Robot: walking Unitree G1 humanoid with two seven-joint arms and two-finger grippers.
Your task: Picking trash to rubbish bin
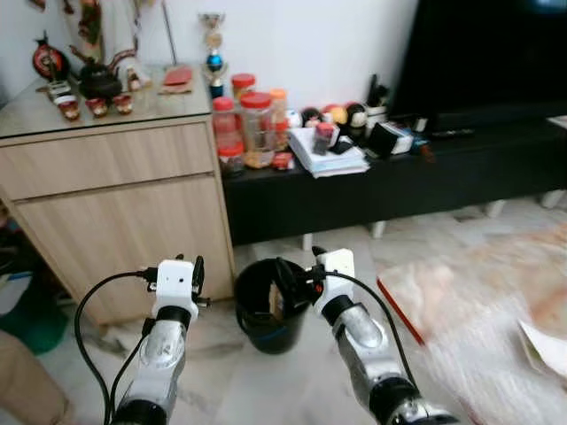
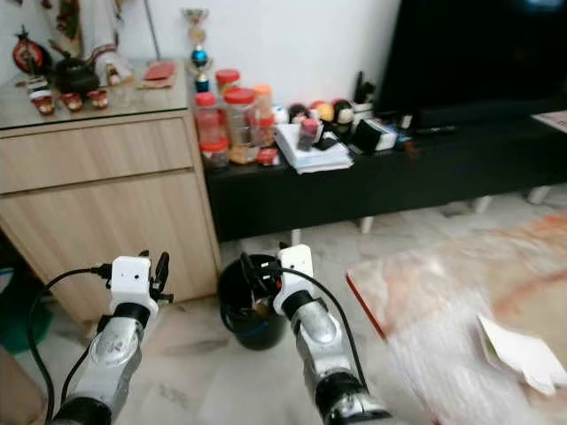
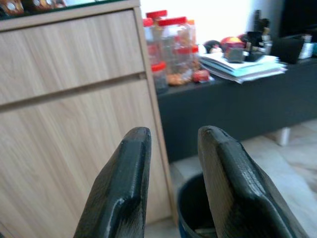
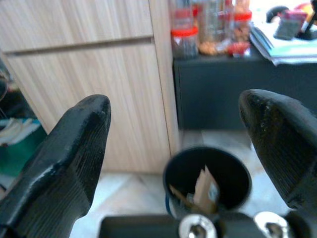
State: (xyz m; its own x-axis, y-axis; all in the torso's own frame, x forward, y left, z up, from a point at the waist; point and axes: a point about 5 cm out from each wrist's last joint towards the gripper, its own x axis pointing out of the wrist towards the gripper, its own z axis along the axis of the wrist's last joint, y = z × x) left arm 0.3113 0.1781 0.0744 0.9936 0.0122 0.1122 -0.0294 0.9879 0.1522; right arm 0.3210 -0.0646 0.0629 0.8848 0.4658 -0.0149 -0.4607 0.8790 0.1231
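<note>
Right end effector [image 1: 285, 282], fingers spread wide and empty, hangs over the black rubbish bin [image 1: 257, 329], where brown paper trash [image 4: 204, 188] already lies. Left end effector [image 1: 197, 273], fingers slightly parted, idles at the bin's nine o'clock. Swinging low could tip the bin.

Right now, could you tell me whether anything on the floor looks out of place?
No. A white paper scrap lies loose on the table top, well to the right of the black bin, which already holds cardboard-like trash. The right gripper hangs open over the bin.

Black bin [image 1: 266, 305], red-lidded jars [image 1: 257, 128]
</note>
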